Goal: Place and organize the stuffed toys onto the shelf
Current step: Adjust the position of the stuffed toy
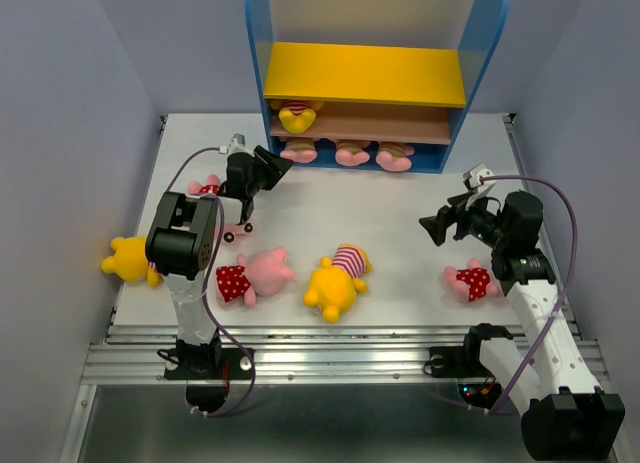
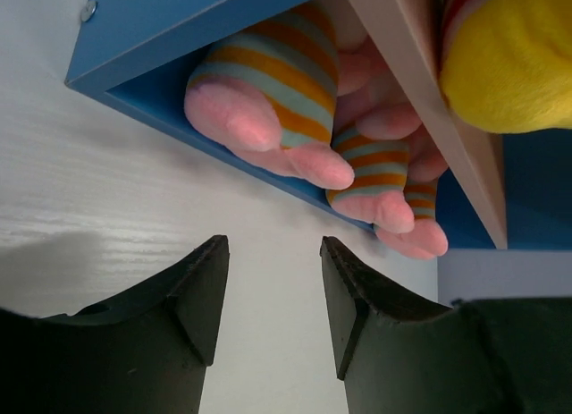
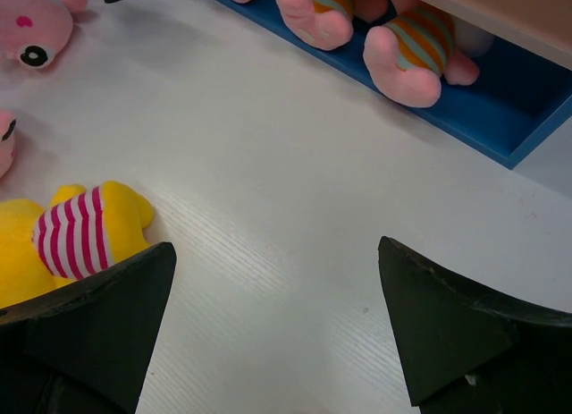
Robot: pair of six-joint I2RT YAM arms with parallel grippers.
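Observation:
The shelf (image 1: 365, 75) stands at the back. A yellow bear (image 1: 298, 115) sits on its brown middle board (image 2: 420, 83). Three pigs in tan-striped shirts (image 1: 352, 153) line the blue base (image 2: 143, 21). My left gripper (image 1: 280, 169) hovers just in front of the leftmost striped pig (image 2: 268, 83), open and empty (image 2: 273, 244). On the table lie a yellow bear (image 1: 338, 279), a dotted pig (image 1: 250, 276) and another dotted pig (image 1: 472, 280). My right gripper (image 1: 432, 228) is wide open over bare table (image 3: 277, 249), to the right of the bear (image 3: 80, 231).
Another yellow bear (image 1: 130, 258) lies at the far left edge of the table. A dotted pig (image 1: 207, 188) is partly hidden behind the left arm. Grey walls close in both sides. The shelf's yellow upper board (image 1: 365, 58) holds nothing.

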